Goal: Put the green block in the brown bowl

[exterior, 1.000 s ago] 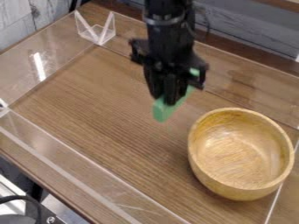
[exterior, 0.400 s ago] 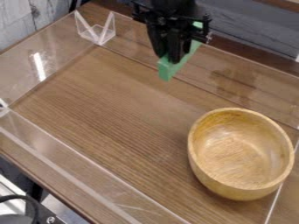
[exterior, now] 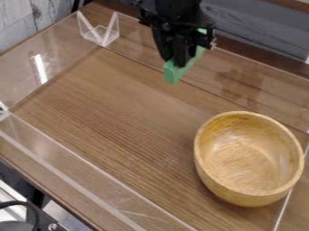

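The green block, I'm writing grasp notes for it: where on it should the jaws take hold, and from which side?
Grip the green block across its narrow width between its ends, coming from above. It is a slim bar, so its long flat faces suit closing jaws. The gripper holds it that way now, the lower end hanging free above the table, apart from the brown bowl.

The slim matte bright green rectangular block (exterior: 178, 70) shows a plain, even green with no markings, set against the black claw (exterior: 179, 60) whose body and fingers are a uniform dark tone. At about four o'clock from it, the round light brown wooden bowl (exterior: 250, 158) is a pale honey tan, its inside streaked with fine darker grain lines and its thick rim a shade lighter. The wooden counter (exterior: 108, 117) is a warmer mid-brown with long parallel grain stripes, bordered by clear colourless plastic walls (exterior: 72, 194) that catch whitish glints.
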Tool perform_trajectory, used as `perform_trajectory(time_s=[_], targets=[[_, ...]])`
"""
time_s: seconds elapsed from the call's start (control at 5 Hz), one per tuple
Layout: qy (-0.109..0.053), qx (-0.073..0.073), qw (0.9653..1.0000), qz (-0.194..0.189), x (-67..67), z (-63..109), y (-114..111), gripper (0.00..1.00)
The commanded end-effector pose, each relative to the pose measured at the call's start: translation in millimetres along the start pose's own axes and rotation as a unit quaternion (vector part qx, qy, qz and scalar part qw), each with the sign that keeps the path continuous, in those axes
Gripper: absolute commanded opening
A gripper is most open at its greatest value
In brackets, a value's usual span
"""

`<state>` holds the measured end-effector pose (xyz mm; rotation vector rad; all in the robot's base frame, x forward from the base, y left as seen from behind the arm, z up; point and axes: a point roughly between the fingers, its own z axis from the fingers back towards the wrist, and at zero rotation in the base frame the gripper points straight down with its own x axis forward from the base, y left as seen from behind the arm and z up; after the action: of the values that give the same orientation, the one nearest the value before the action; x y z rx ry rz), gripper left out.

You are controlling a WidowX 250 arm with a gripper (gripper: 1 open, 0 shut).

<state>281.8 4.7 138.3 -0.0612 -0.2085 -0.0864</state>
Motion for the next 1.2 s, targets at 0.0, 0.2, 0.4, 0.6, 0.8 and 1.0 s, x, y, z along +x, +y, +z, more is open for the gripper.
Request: perform_trajectory(time_s=[0.0,0.2,0.4,0.6,0.8,1.0], targets=[[-0.029,0.004,0.9996,-0.003,6.1,0.2,2.3,0.0],[-0.037,0.004,0.9993,-0.01,6.2,-6.4,2.3,0.0],[-0.033,-0.002,0.9991,-0.025,-6.0,-3.0,-14.5,0.0],[-0.03,-0.007,0.9987,-0.04,-16.7,0.5,-36.4,0.0],[-0.028,-0.012,0.9982,-0.051,-25.1,1.4,-63.8,0.0],[-0.027,-0.017,0.9973,-0.066,-33.2,0.8,-89.3,0.0]])
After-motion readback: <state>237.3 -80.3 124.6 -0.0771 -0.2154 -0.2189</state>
